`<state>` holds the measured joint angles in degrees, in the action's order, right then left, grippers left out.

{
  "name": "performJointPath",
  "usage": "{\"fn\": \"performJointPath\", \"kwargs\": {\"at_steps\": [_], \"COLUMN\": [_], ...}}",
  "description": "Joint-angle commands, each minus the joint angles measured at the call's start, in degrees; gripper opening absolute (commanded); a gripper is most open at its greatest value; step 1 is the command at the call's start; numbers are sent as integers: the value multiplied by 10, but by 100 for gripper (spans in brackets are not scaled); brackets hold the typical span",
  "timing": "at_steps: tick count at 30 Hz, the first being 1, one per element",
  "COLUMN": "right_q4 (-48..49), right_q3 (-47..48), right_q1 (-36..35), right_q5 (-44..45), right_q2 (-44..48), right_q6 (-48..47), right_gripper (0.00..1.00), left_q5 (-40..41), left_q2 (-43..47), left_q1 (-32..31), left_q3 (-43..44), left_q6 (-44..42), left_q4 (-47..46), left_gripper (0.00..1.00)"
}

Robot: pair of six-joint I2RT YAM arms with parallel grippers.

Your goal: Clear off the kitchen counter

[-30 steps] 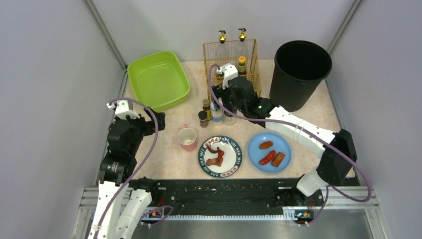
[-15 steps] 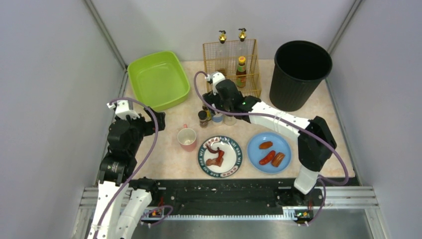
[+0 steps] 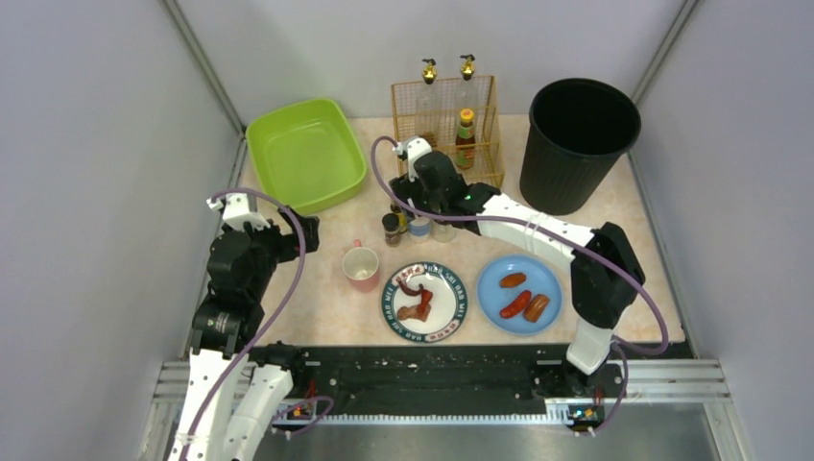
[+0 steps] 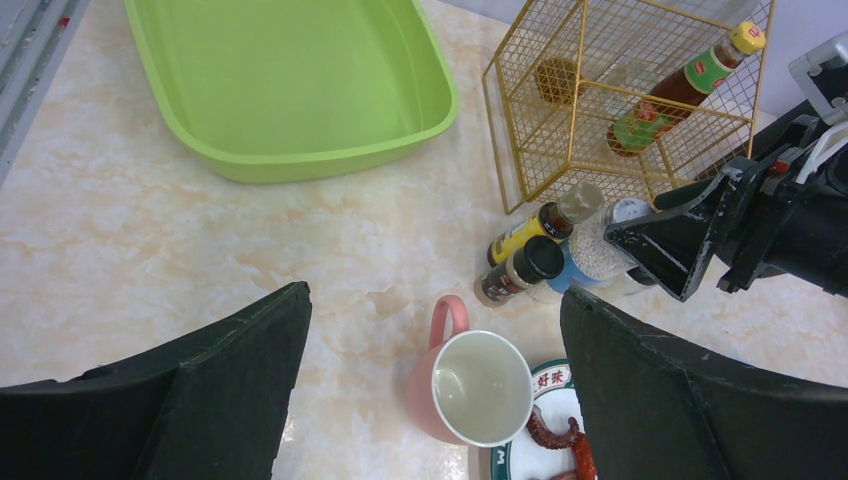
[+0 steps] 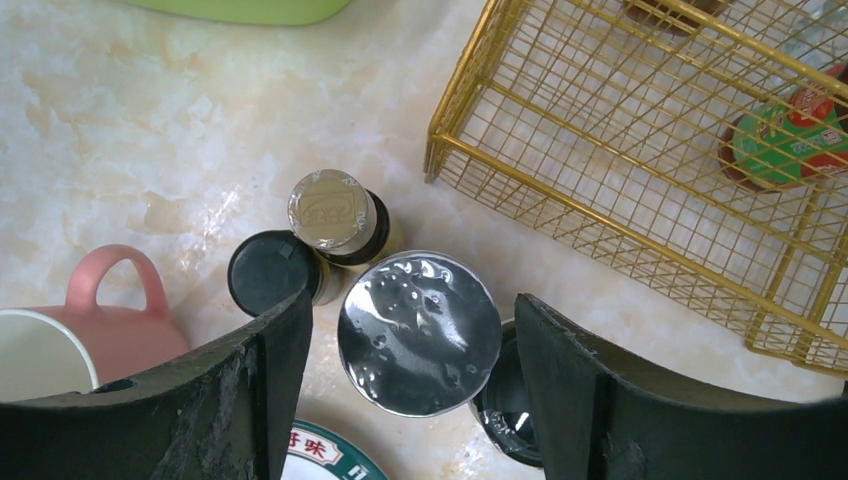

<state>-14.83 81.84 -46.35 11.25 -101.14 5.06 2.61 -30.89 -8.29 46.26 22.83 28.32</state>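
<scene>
The kitchen counter carries a cluster of spice jars in front of a gold wire rack. My right gripper hangs low over that cluster. In the right wrist view the right gripper is open and straddles a silver-lidded jar, with a small gap on each side. A black-lidded jar and a small silver-capped bottle stand just left of it. A dark jar is half hidden behind the right finger. My left gripper is open to the left of a pink mug, holding nothing.
A green tub sits at the back left and a black bin at the back right. The rack holds sauce bottles. A patterned plate with food scraps and a blue plate with sausages lie near the front edge.
My right arm moved down over the spice jars, and its jaws narrowed slightly round the silver-lidded jar. The left arm stayed still.
</scene>
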Motion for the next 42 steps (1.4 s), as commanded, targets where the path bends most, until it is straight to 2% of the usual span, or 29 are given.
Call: {"fn": "performJointPath", "kwargs": {"at_steps": [1,10,20,29,42], "right_q4": [-5,-18,-20,-25,-57], "right_q3": [27,26,32,49,121], "right_q1": [-3,5,5,5,5], "right_q5": [-3,-28,-22,2,56], "right_q2": [-18,-23,-7,51,113], "right_q6": [-8,-3,-2,-12,-47], "right_gripper": [72,64,23,0,0], "left_q5": [1,3,3,5,6], "left_q2": [0,1,3,4,1], "left_q1": [-1,-1,-1,-1,-1], "left_q3": [4,5,5,4,4], "left_q6": [1,0,0,-1,0], "left_q4": [-11,-10,-11,-11,-11], "left_gripper": [99,99,99,99,99]}}
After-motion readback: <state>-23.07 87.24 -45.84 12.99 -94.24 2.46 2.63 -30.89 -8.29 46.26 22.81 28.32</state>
